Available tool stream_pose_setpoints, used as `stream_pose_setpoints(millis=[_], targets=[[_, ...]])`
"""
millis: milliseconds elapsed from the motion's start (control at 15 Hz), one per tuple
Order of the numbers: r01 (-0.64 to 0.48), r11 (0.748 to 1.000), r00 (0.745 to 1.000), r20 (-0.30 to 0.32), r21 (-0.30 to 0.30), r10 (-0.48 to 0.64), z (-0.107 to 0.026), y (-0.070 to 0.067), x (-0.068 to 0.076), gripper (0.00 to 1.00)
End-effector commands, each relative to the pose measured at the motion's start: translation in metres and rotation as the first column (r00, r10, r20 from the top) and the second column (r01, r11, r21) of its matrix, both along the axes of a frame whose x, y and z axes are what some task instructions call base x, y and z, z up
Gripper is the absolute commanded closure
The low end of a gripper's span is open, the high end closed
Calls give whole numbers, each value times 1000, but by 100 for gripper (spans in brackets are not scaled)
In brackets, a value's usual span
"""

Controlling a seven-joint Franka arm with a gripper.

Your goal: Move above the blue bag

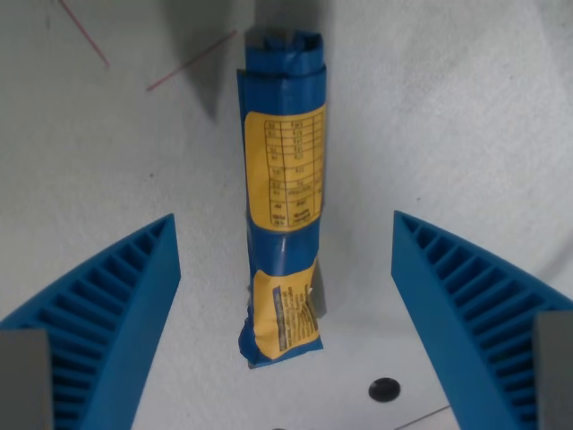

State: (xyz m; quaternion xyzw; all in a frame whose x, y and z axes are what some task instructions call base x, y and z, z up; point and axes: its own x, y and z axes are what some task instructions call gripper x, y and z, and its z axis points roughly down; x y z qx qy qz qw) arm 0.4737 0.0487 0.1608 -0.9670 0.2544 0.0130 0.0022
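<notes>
The blue bag [283, 193], rolled into a long narrow pack with yellow labels, lies lengthwise on the white surface, running from the top centre down to the lower middle of the wrist view. My gripper [285, 237] hangs above it, open. Its two blue ribbed fingers stand wide apart, one finger [116, 305] at the wrist view's left and the other [466, 305] at the right, with the bag's lower half between them. Neither finger touches the bag.
The white tabletop [466, 107] shows thin red lines [188, 63] at the upper left. A small dark hole [384, 390] sits just below and right of the bag's near end. A grey shadow falls at the top centre.
</notes>
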Motion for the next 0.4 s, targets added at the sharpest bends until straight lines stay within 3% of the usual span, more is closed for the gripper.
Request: stream_pose_setpoints(millis=[67,400], targets=[[39,999,995,93,-37,-36,-4,4,-6,0],[33,999,995,90,-38,-30,-5,5,-7,0]])
